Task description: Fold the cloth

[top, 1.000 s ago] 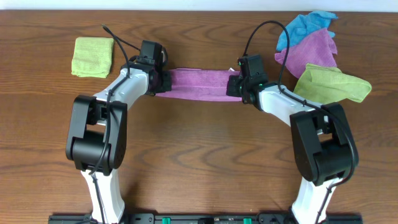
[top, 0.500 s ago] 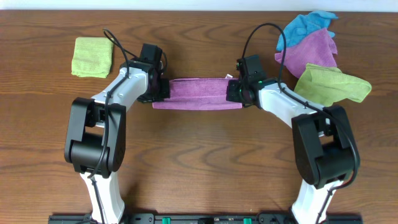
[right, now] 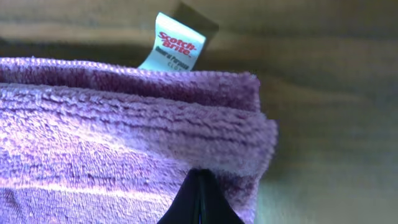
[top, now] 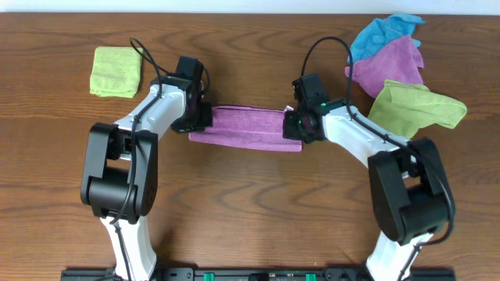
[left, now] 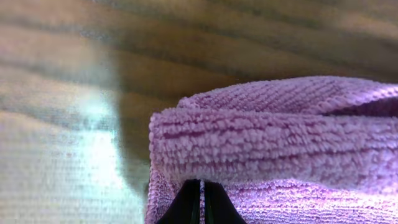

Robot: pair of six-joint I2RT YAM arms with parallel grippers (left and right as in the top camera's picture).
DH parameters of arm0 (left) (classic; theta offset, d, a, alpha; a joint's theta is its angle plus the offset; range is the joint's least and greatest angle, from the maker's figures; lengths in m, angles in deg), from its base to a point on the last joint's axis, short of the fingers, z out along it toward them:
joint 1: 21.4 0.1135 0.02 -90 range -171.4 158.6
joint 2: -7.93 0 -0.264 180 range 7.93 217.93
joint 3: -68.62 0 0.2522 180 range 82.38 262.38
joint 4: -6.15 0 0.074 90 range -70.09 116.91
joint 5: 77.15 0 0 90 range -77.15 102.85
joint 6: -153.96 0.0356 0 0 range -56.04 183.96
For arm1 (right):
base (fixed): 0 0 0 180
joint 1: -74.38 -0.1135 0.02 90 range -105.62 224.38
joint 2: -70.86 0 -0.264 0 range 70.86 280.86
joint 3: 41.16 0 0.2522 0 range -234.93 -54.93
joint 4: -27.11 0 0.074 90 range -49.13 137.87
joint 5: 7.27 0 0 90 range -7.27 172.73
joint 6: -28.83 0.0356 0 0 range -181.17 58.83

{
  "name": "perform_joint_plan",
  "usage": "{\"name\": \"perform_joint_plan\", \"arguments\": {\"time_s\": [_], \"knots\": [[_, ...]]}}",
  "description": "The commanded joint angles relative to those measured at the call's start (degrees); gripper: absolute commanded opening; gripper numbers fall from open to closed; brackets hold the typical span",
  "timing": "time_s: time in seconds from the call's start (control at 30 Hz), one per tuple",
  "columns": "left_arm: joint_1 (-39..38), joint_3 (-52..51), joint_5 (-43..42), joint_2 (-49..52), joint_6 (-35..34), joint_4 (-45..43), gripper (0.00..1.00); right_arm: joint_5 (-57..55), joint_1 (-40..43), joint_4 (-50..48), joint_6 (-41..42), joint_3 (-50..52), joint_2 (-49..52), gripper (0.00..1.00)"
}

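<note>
- Cloth (top: 246, 127): purple, lay as a long narrow band across the back half of the wooden surface (top: 250, 203), btwn your two arms. It ran left-right w/ a slight tilt, right end nearer the arm bases.
- Your left gripper (top: 197, 119) had the band's left end. Wrist view showed its tips pressed together w/ only a thin seam btwn them, pinching the terry at the bottom of frame.
- Same view: cloth was doubled over there, thick layers stacked, a rounded edge facing the cam.
- Your right gripper (top: 295, 125) had the right end, tips likewise clamped tight on the fabric.
- Right wrist view: layers sat stacked w/ edges nearly even at the corner. A white label (right: 179, 45) w/ red print stuck out past the far edge.
- Cloth's middle looked flat on the surface from overhead.
- Back left, well apart: a lime cloth (top: 117, 72), folded square.
- Back right, near your right arm: a loose heap. Blue cloth (top: 383, 33) lay farthest back, pink-purple cloth (top: 391, 64) just in front, green cloth (top: 414, 108) nearest, all overlapping.
</note>
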Motion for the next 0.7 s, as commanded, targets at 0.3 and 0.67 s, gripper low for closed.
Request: {"name": "perform_joint_plan", "arguments": {"time_s": [0.3,0.67], "knots": [[0.0,-2.8,-2.8,2.2,-0.7,6.0,0.06,-0.1,-0.1,4.6,-0.1,0.9,-9.4,0.01],[-1.8,-2.8,5.2,-9.5,-1.1,7.1,0.06,0.0,1.9,8.5,-3.1,0.9,-22.5,0.01]]}}
